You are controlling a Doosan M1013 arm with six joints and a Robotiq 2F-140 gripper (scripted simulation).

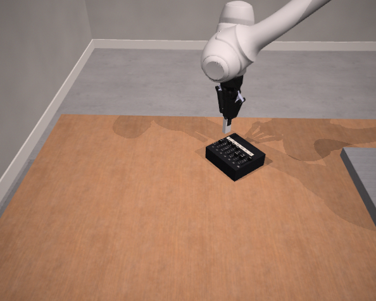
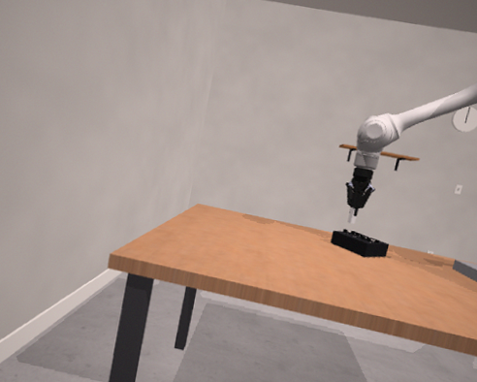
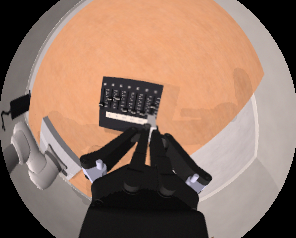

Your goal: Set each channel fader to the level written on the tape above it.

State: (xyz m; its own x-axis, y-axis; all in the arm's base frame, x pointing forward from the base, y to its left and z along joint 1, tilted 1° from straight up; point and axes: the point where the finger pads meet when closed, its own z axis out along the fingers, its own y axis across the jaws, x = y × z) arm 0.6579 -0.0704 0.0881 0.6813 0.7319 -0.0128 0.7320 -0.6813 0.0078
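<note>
The black lighting desk (image 1: 235, 159) stands flat on the wooden table, a row of several faders across its top and a pale tape strip (image 1: 241, 145) along one edge. It also shows in the exterior view (image 2: 359, 244) and in the wrist view (image 3: 132, 102). My gripper (image 1: 226, 127) is shut on a small pale bar, pointing straight down. The bar hangs a short way above the desk's far end, clear of the fader caps. In the wrist view the fingertips (image 3: 149, 130) lie over the tape edge near one end of the fader row. The tape's writing and the cap lines are too small to read.
A grey slab (image 1: 362, 172) lies at the table's right edge, well clear of the desk. The desk sits a little behind the middle of the table, with the far table edge (image 1: 190, 116) close behind it.
</note>
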